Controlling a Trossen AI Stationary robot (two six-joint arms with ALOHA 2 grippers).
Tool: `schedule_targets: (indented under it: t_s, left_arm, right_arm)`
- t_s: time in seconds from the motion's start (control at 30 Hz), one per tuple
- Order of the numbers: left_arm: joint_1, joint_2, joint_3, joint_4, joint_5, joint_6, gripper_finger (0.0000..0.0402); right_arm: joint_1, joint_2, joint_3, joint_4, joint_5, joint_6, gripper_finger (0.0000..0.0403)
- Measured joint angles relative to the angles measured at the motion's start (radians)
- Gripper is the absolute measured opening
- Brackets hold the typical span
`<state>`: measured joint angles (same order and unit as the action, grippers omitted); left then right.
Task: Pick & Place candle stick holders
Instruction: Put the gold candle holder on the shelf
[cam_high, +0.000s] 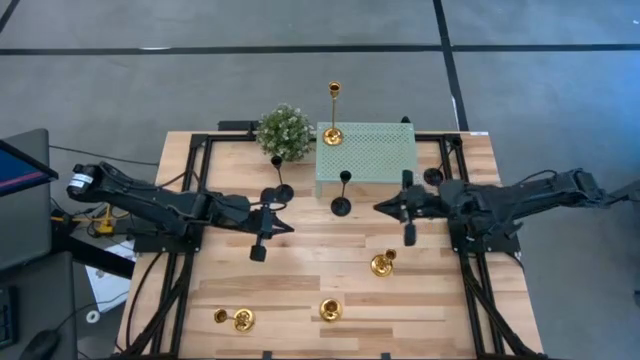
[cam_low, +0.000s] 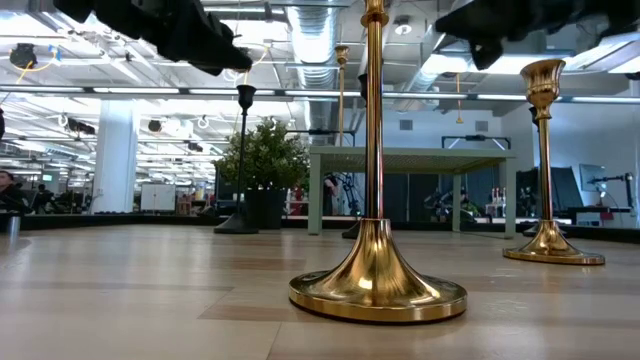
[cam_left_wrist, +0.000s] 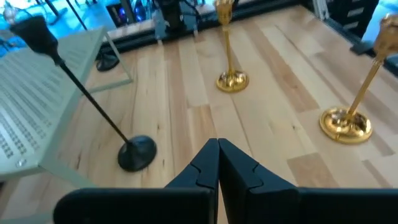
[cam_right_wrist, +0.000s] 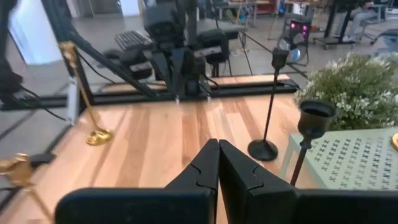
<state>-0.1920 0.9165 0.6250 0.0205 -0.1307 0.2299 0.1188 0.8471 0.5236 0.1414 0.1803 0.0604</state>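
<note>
Candle stick holders are scattered: gold ones (cam_high: 382, 263) near the desk's front edge, black ones (cam_high: 341, 205) beside the green stand (cam_high: 365, 152). Left tool (cam_high: 268, 232) and right tool (cam_high: 402, 212) are closed, empty. Thin stems could be tipped by a sideways brush.

I can't read any text, label, brand, number or sign in my 4 views. The screens glowing in the room beyond the bench are too blurred for me to make out a single character, and I see no printing on anything standing on the bench.
</note>
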Motion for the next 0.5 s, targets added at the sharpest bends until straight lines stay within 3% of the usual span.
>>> schedule_targets:
  t_s: [0.1, 0.23, 0.5]
  left_arm:
    - [0.003, 0.0, 0.0, -0.009, -0.008, 0.013, 0.0006]
    - [0.003, 0.0, 0.0, -0.043, -0.107, 0.034, 0.0004]
    - [0.003, 0.0, -0.02, -0.03, -0.153, 0.033, 0.0004]
  right_arm:
    - [-0.027, 0.086, 0.0, 0.071, -0.002, -0.027, 0.0]
    - [-0.057, 0.144, 0.0, 0.129, -0.002, -0.044, 0.0]
    - [-0.123, 0.163, 0.0, 0.072, -0.002, -0.044, 0.0]
